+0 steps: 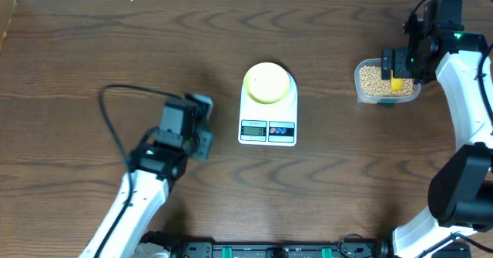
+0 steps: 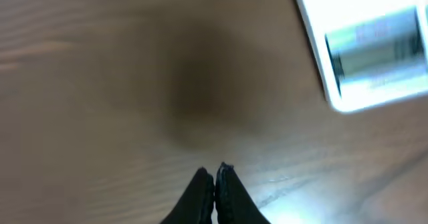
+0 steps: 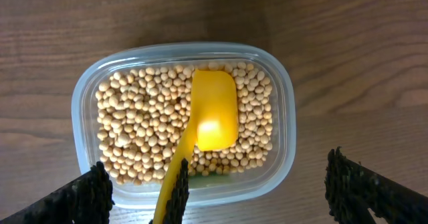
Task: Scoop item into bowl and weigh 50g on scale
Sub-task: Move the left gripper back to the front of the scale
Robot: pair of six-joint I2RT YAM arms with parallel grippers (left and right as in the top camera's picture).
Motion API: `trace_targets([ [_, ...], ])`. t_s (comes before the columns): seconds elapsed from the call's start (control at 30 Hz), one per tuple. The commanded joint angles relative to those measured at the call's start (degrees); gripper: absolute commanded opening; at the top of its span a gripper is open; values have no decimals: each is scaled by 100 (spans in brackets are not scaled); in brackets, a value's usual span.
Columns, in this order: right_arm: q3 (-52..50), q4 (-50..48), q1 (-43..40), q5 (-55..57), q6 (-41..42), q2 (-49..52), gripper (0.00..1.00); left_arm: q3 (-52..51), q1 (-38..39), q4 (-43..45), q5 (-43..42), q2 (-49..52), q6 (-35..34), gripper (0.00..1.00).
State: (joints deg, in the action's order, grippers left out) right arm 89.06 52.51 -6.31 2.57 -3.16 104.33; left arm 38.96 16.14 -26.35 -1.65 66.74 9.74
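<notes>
While the right gripper (image 3: 221,184) hangs over the clear tub (image 3: 284,103), its jaws are spread wide, one finger either side of the tub, pinching nothing. Yellow scoop (image 3: 214,114) lies in the tub, cup end on the soybeans (image 3: 134,130), handle running to the near rim between the fingers. Tub sits at the right of the table (image 1: 92,42), well apart from the scale (image 1: 267,131). Pale yellow-green bowl (image 1: 268,82) stands on the scale's platform, mid-table. Left gripper (image 2: 215,176) is low over bare wood left of the scale, fingertips pressed together, holding nothing.
</notes>
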Motion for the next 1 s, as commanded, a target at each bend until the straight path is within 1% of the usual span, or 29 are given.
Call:
trace_targets([
  [0.0, -20, -4, -76, 48, 33, 15, 99, -457, -22, 387, -1342, 474, 1676, 8],
  [0.03, -20, -4, -76, 48, 33, 15, 99, -448, -22, 426, -1576, 649, 1886, 7],
  [0.13, -20, -4, -74, 48, 33, 15, 99, -260, -17, 446, -1923, 1051, 2033, 7],
  [0.37, -20, -4, -74, 48, 33, 15, 99, 549, 70, 90, -1934, 1707, 2704, 8],
  [0.5, -20, -4, -74, 48, 33, 15, 99, 1049, 98, -540, -1937, 2063, 3198, 7],
  [0.57, -20, -4, -74, 48, 33, 15, 99, 1202, 166, -638, -1930, 2227, 3407, 7],
  [0.63, -20, -4, -74, 48, 33, 15, 99, 1279, 282, -573, -1818, 2378, 3685, 8],
  [0.73, -20, -4, -74, 48, 33, 15, 99, 1279, 525, -463, -1362, 2551, 4262, 7],
  [0.77, -20, -4, -74, 48, 33, 15, 99, 1279, 597, -463, -1217, 2592, 4358, 7],
  [0.83, -20, -4, -74, 48, 33, 15, 99, 1279, 726, -463, -970, 2686, 4428, 7],
  [0.93, -20, -4, -74, 48, 33, 15, 99, 1276, 778, -463, -920, 2833, 4426, 8],
  [0.97, -20, -4, -74, 48, 33, 15, 99, 1276, 776, -463, -918, 2870, 4428, 10],
])
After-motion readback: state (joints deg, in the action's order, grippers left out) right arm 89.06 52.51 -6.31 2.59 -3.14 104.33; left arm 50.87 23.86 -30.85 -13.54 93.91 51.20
